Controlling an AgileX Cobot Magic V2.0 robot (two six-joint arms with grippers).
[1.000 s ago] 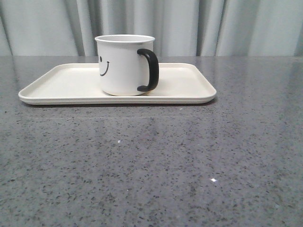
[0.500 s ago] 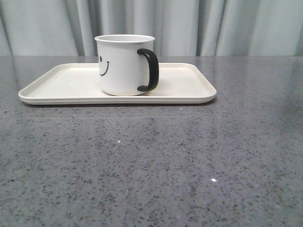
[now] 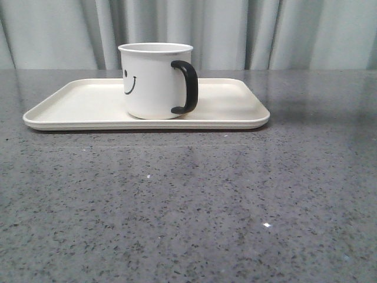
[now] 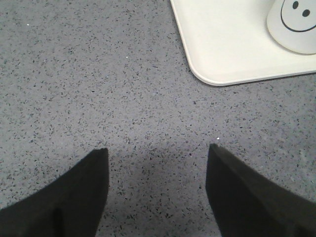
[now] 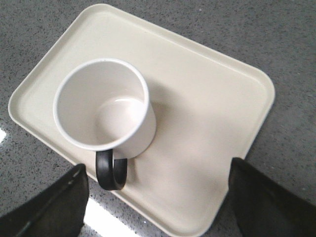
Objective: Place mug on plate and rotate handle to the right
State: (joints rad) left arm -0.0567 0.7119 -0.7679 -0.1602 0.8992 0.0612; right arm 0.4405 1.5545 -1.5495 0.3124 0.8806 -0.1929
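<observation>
The white mug [image 3: 154, 81] with a black smiley face stands upright on the cream plate [image 3: 82, 106], near its middle. Its black handle [image 3: 186, 87] points right and slightly toward the front. The right gripper shows at the right in the front view, reaching toward the plate. In the left wrist view the left gripper [image 4: 158, 153] is open and empty over bare table, with the plate corner [image 4: 217, 54] and the mug [image 4: 294, 24] beyond it. In the right wrist view the right gripper [image 5: 157, 170] is open and empty above the plate [image 5: 207, 123], and the mug [image 5: 103, 106] with its handle [image 5: 111, 173] lies between and beyond its fingers.
The grey speckled table [image 3: 188, 200] stretches in front of the plate. A pale pleated curtain [image 3: 235, 29] hangs behind the table's far edge.
</observation>
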